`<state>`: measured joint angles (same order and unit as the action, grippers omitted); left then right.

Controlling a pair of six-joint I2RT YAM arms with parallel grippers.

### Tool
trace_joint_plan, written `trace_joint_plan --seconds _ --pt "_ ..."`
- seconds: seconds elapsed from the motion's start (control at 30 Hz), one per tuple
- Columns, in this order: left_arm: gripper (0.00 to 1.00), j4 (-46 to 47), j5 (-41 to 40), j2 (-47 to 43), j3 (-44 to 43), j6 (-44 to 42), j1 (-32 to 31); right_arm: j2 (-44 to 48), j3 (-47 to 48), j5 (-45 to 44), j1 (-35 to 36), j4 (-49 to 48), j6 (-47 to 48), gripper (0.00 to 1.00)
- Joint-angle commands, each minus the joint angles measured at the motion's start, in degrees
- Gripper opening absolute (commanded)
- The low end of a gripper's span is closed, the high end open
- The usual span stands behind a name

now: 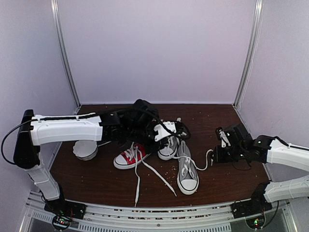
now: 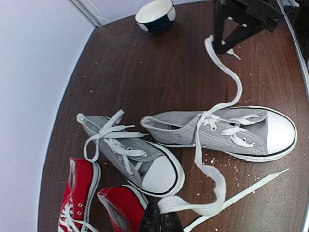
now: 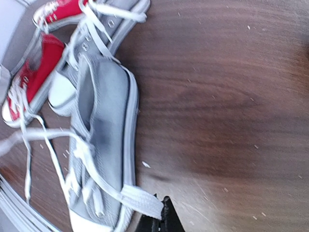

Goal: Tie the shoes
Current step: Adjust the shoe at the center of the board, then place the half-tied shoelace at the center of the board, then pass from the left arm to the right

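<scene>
Both grey shoes [image 1: 187,171] lie front-to-back, toes toward the table's [image 1: 96,179] near edge.

Top camera: you had it high behind the arm bases [image 1: 65,210], facing down and forward over the table [image 1: 96,179]. Left wrist camera: close above the grey shoes [image 2: 217,130], facing down. Right wrist camera: nearer still, low over the table. All three shared those shoes.

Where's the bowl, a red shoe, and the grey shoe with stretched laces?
Bowl [image 2: 157,24]: left wrist view, outer wall.
Red shoe [image 1: 124,159]: top view, canvas side.
Grey shoe [image 2: 277,131]: left wrist view, white toe cap.
</scene>
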<state>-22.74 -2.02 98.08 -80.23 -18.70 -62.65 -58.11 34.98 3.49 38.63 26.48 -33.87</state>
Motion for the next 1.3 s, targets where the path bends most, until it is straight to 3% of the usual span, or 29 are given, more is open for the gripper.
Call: trace_joint_plan --seconds 0.0,0.17,0.23,0.3,0.5,0.63,0.73,0.93,1.2,1.27 --pt "0.00 2.56 -4.01 -4.32 0.70 1.02 0.09 -1.55 5.78 -0.40 -0.75 19.47 7.08 0.06" --pt "0.00 3.93 -3.46 -4.98 -0.03 0.95 0.09 -3.93 15.71 -2.54 -0.55 31.28 12.72 0.39" --pt "0.00 3.86 -2.55 -4.60 -0.55 0.99 0.07 -3.25 18.90 -3.11 0.10 31.44 15.49 0.54" --pt "0.00 3.85 -2.04 -4.76 -0.78 1.51 0.07 -2.90 20.46 -0.85 1.81 27.34 18.80 0.60" --pt "0.00 6.37 -2.46 -6.50 -0.47 2.89 0.07 -5.95 16.69 10.48 11.83 1.28 32.64 0.59" --pt "0.00 6.83 -3.36 -6.98 -0.21 3.31 0.07 -9.04 11.03 14.68 11.96 -17.29 38.77 0.60" --pt "0.00 7.00 -3.74 -7.43 0.12 3.55 0.07 -12.12 9.01 14.37 10.57 -25.97 41.14 0.58" --pt "0.00 8.20 -4.19 -8.40 0.94 3.88 0.07 -17.17 7.40 19.25 5.98 -34.59 40.35 0.40" --pt "0.00 7.76 -4.86 -8.52 0.76 2.91 0.07 -21.41 8.37 19.39 5.21 -32.48 41.06 0.21" --pt "0.00 7.64 -5.34 -8.57 0.89 2.75 0.07 -20.70 7.77 19.24 4.76 -32.14 40.55 0.20"
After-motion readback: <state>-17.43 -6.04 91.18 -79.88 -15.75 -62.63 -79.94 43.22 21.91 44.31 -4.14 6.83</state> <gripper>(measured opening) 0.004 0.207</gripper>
